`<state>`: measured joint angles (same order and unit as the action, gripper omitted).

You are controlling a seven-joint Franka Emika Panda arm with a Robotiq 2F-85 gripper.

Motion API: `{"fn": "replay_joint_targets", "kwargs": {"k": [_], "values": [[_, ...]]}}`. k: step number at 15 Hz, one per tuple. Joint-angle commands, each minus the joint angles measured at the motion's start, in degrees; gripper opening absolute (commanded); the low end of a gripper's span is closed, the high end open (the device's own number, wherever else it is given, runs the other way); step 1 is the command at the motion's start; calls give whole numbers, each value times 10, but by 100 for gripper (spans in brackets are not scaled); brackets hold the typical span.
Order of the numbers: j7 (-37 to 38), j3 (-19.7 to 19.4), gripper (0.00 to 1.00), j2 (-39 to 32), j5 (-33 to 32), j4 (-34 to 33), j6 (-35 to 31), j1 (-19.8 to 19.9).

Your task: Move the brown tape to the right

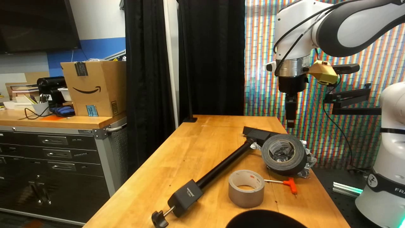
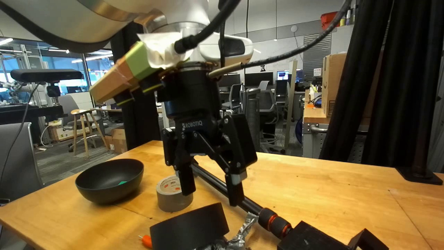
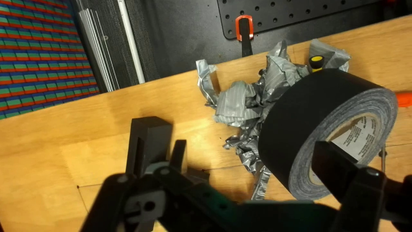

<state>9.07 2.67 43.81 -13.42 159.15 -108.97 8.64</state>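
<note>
The brown tape (image 1: pixel 246 195) is a short grey-brown roll with a hollow centre. It lies flat on the wooden table, beside the long black clamp bar, and also shows in an exterior view (image 2: pixel 170 201), where a gripper finger covers part of its right side. It is out of view in the wrist view. My gripper (image 2: pixel 212 194) is open and empty, pointing down. It is raised above the table, near the clamp bar's end and apart from the brown tape. The gripper also shows in an exterior view (image 1: pixel 290 122) and the wrist view (image 3: pixel 251 149).
A larger black tape roll (image 1: pixel 284 155) leans tilted on crumpled silver tape (image 3: pixel 244 106). The black clamp bar (image 1: pixel 224 163) runs diagonally across the table. A screwdriver with an orange handle (image 1: pixel 291 185) lies near the brown tape. A black bowl (image 2: pixel 109 180) stands near the table edge.
</note>
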Motion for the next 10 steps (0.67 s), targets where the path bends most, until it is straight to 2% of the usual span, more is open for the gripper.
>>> {"fn": "replay_joint_targets", "kwargs": {"k": [1, 6, 10], "values": [[1, 24, 100, -59, -3, -50, -4, -37], [-9, 68, 100, -168, -13, -146, -25, -91], [-34, 82, 100, -261, -25, -229, -60, -119]]}}
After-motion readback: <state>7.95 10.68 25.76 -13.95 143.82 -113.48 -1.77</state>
